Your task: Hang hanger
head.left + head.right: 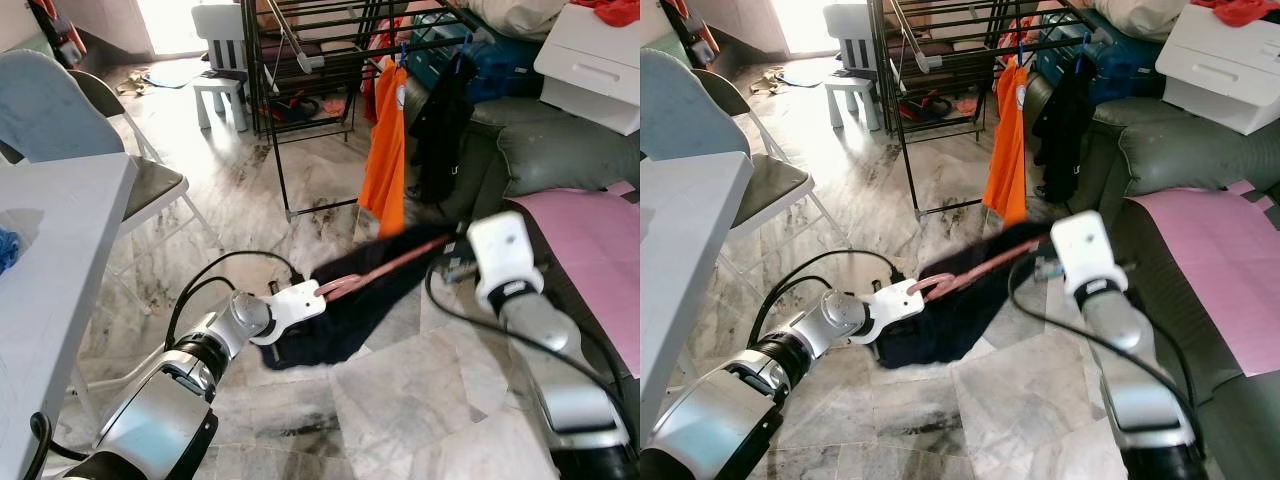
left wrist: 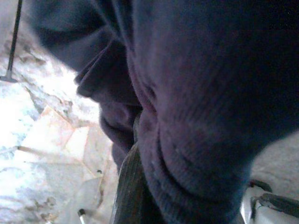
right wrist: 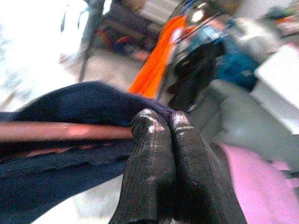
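At centre of the head views: slim pink hanger (image 1: 372, 271) slung between both arms, draped in a dark navy knitted garment (image 1: 350, 315) sagging toward the marble floor (image 1: 400, 400). Left gripper (image 1: 318, 293) at lower centre, over the cloth, holding one end of the hanger. Right gripper (image 3: 161, 126) at centre right, black fingers (image 3: 148, 154) clenched on the hanger's end. In the upper centre: black metal drying rack (image 1: 300, 60), orange shirt (image 1: 385, 160) hanging from it.

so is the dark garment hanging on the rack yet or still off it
Off it. The dark garment on its pink hanger is held between the left pincer and right pincer, short of the rack.
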Controlling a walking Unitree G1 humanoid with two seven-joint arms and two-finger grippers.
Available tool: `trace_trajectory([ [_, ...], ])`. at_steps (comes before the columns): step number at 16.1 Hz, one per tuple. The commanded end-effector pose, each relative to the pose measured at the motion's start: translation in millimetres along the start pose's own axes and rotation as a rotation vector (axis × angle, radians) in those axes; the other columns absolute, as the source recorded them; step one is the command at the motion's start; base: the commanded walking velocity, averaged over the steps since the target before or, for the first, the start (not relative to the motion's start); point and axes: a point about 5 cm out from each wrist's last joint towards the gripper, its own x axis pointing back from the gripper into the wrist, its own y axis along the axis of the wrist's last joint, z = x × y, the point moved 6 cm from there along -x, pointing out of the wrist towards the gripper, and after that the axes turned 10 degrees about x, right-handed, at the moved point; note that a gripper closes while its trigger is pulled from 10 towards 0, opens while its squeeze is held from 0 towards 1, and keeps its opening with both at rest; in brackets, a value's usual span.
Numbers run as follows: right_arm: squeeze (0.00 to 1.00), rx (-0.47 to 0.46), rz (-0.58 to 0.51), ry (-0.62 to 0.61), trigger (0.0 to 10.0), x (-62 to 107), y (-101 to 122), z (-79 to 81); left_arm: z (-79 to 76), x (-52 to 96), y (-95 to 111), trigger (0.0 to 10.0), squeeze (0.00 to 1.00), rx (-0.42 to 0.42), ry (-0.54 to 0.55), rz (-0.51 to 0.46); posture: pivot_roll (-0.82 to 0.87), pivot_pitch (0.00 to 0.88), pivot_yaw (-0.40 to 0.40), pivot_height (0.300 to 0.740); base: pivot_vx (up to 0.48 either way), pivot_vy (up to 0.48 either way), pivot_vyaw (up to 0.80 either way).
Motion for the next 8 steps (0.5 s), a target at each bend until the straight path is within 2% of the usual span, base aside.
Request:
trace_trajectory([
  [1, 0.0, -0.009, -0.035, 0.105, 0.0, 4.4, 11.0, 21.5, 1.0, 0.0, 7.5, 0.0, 0.0, 0.056, 0.0, -0.035, -0.08, 0.0, 0.051, 0.74, 0.0, 0.0, 0.0],
  [2, 0.0, -0.006, -0.034, 0.194, 0.0, 8.4, 8.0, 42.4, -1.7, -1.3, 17.1, 0.0, 0.0, 0.158, -0.018, -0.085, -0.08, 0.0, 0.052, 0.74, 0.0, 0.0, 0.0],
  [3, 0.0, -0.023, -0.036, 0.213, 0.0, 9.2, 8.1, 48.8, -3.0, -2.0, 22.4, 0.0, 0.0, 0.202, -0.027, -0.11, -0.08, 0.0, 0.052, 0.74, 0.0, 0.0, 0.0],
  [5, 0.0, -0.098, -0.047, 0.25, 0.0, 9.2, 12.9, 62.5, -3.7, -3.8, 40.3, 0.0, 0.0, 0.345, -0.029, -0.194, -0.07, 0.0, 0.052, 0.74, 0.0, 0.0, 0.0],
  [8, 0.0, -0.141, -0.063, 0.316, 0.0, 9.0, 19.4, 78.3, -7.5, -6.7, 53.2, 0.0, 0.0, 0.465, -0.039, -0.253, -0.07, 0.0, 0.05, 0.74, 0.0, 0.0, 0.0],
])
